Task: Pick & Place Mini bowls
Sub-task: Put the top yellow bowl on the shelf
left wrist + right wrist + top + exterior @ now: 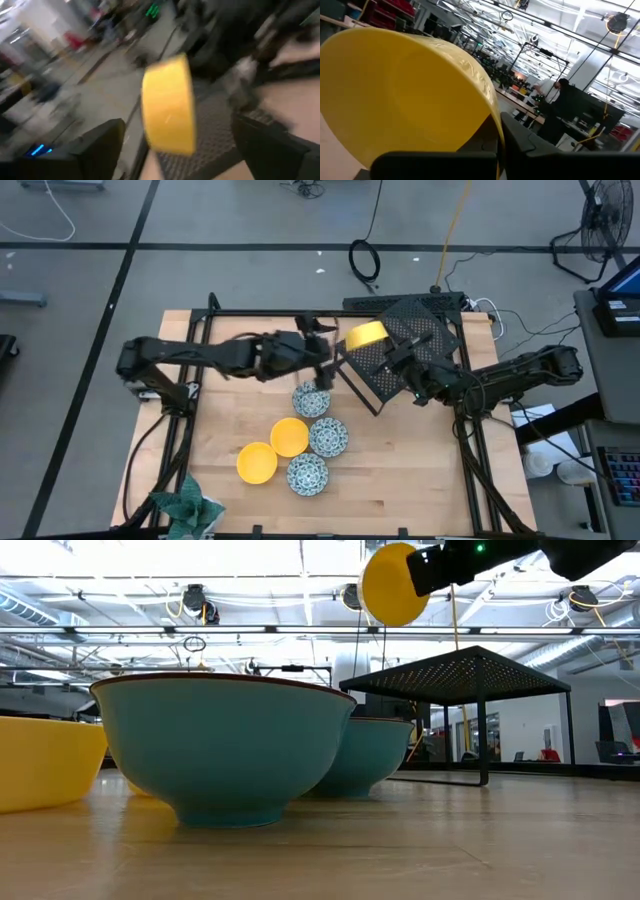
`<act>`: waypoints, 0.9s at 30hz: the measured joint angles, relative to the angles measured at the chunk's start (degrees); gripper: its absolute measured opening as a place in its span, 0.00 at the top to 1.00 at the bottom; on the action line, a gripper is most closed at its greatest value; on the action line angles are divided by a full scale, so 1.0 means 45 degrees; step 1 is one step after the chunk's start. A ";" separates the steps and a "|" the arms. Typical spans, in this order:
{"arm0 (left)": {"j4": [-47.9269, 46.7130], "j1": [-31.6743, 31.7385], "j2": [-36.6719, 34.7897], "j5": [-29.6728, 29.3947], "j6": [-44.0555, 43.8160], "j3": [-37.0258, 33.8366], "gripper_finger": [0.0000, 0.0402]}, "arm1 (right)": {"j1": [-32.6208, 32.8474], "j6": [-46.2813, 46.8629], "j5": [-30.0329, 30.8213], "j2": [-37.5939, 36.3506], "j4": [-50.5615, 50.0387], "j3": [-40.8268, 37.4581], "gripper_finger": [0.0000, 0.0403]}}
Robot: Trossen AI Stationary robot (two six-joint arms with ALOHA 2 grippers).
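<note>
A yellow mini bowl hangs on edge over the left corner of the black perforated stand, with my right gripper shut on it. The low view shows this yellow bowl high above the stand. My left gripper stands open just left of the bowl, touching nothing, and the bowl shows ahead of its spread fingers. On the table rest three patterned bowls and two yellow bowls, each on its foot. My right gripper holds the yellow bowl by its rim, one finger on the inner side of the wall and the other on the outer side. It comes at the bowl roughly level, from the table's right. The bowl stands on edge, lifted clear above the stand.
A green patterned cloth lies at the table's near left corner. The black stand takes the far right of the table. Bare wood shows to the right of the bowl cluster. Beyond the table are cables and a fan on the floor.
</note>
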 joint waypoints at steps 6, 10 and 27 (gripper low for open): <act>0.0569 0.0939 -0.2480 0.4379 -0.0473 -0.2098 0.02 | -0.0602 -0.1162 0.1091 -0.0300 -0.0358 0.0248 1.00; 0.2419 0.1674 -0.3576 0.5865 -0.1020 -0.4739 0.05 | -0.1619 -0.3720 0.3137 -0.0612 -0.2326 0.2613 1.00; 0.4968 0.2811 -0.4318 0.4696 -0.2440 -0.7288 0.05 | -0.8195 0.7350 -0.8736 -0.0333 -1.7513 0.9621 1.00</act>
